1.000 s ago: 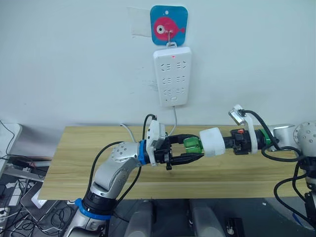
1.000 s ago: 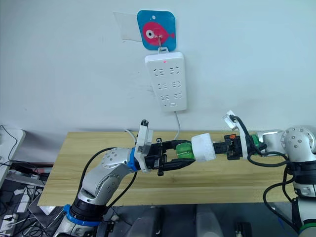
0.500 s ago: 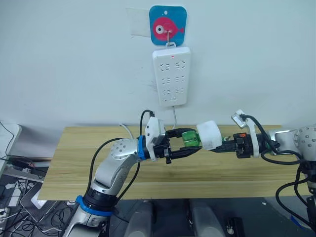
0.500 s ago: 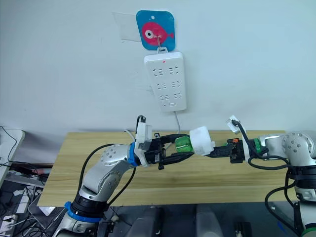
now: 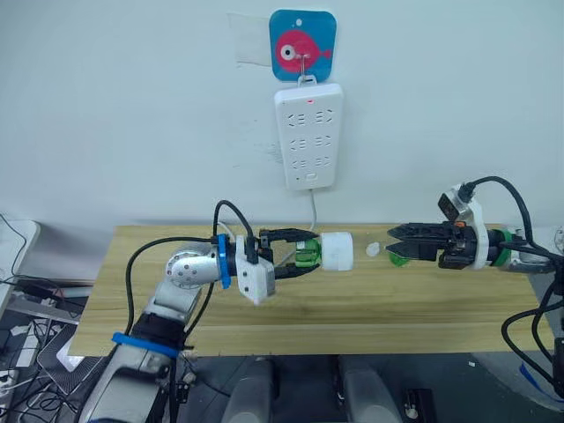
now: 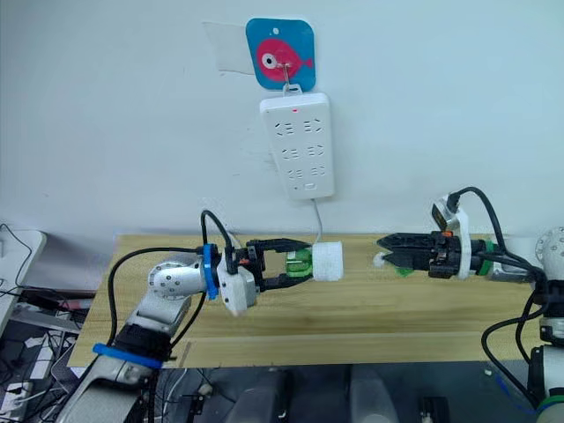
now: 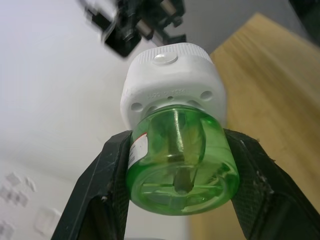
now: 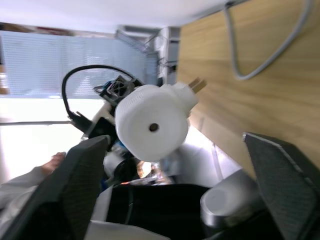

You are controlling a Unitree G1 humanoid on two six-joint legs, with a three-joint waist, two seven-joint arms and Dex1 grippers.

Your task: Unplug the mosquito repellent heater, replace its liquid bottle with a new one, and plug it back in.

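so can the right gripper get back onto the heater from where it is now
Probably yes. The right gripper is open and points along the table at the heater, with nothing between them. The left gripper holds only the green bottle, leaving the heater's white body free to grasp.

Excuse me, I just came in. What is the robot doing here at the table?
The robot is working on a mosquito repellent heater. Its left tool is shut on the green bottle fitted in the white heater, holding it sideways above the wooden table. The right tool is open and apart from the heater. The power strip hangs on the wall with nothing plugged in.
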